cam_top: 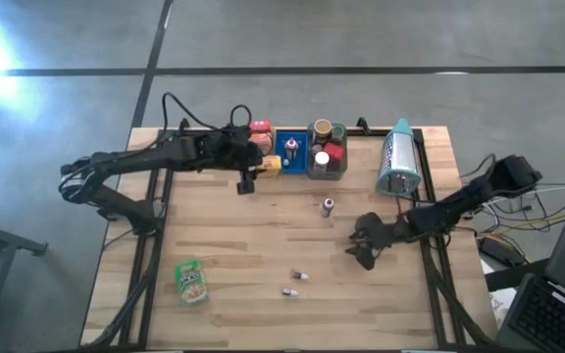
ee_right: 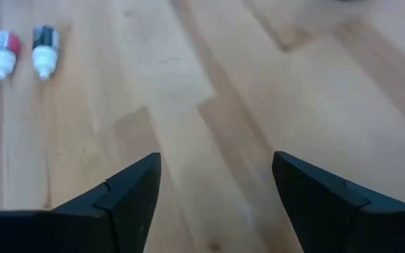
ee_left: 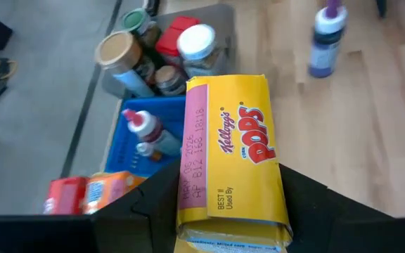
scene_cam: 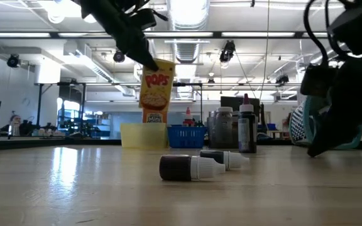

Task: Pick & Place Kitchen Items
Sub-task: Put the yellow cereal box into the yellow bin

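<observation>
Care is advised while the yellow Pops box (ee_left: pixel 230 158), clamped in the left claw (cam_top: pixel 247 183), is lowered into the yellow tray (scene_cam: pixel 143 134) just beneath it, whereas the right claw (ee_right: pixel 216 193), spread and empty, hovers near two vials (ee_right: pixel 24 49) shown clearly by its wrist view and the low view.

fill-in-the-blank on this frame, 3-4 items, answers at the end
1. The left gripper is shut on a ____ cardboard Pops cereal box.
2. The right gripper hovers with open jaws over bare ____ tabletop.
3. The two small capped vials on the table lie on their ____.
4. The green snack pouch lies nearest the ____ arm.

Missing words: yellow; wooden; sides; left
</observation>
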`<state>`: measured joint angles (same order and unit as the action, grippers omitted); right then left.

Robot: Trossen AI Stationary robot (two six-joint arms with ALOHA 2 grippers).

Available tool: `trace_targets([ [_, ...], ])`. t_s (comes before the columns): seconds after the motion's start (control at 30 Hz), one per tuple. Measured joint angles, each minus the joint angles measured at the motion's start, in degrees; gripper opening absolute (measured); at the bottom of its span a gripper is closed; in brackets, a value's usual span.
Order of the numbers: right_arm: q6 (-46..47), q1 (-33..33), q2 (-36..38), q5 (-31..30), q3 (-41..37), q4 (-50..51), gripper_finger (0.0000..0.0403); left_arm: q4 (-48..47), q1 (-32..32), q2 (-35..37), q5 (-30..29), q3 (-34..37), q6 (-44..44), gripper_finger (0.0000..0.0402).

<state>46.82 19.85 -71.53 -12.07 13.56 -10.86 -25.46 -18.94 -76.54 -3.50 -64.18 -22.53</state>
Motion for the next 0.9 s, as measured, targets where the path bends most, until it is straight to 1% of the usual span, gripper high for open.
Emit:
trace_targets([
  [0.17, 4.2, 1.2, 7.9, -4.7, -4.6, -0.2, 0.0249, 1.8, -3.6, 0.1, 1.9, 0.8, -3.4, 0.0197],
  [0.33, 4.2, 1.3, 14.2, -6.2, -6.9, -0.4, 0.0237, 3.5, -8.2, 0.1, 7.5, 2.0, -6.2, 0.0197],
  [0.47, 4.1, 1.3, 17.7, -6.6, -7.7, -0.4, 0.0230, 5.4, -11.1, 0.1, 8.9, 3.5, -8.5, 0.0197],
  [0.57, 4.0, 1.3, 19.1, -7.4, -7.8, -0.4, 0.0226, 7.6, -12.9, 0.1, 9.4, 5.6, -9.5, 0.0197],
  [0.7, 3.7, 1.1, 19.5, -7.7, -7.8, -0.1, 0.0220, 14.9, -14.8, -0.1, 12.6, 9.8, -10.5, 0.0197],
  [0.9, 4.7, 1.1, 19.3, -8.0, -7.6, -0.1, 0.0225, 23.2, -16.3, -0.5, 13.1, 15.6, -13.7, 0.0197],
])
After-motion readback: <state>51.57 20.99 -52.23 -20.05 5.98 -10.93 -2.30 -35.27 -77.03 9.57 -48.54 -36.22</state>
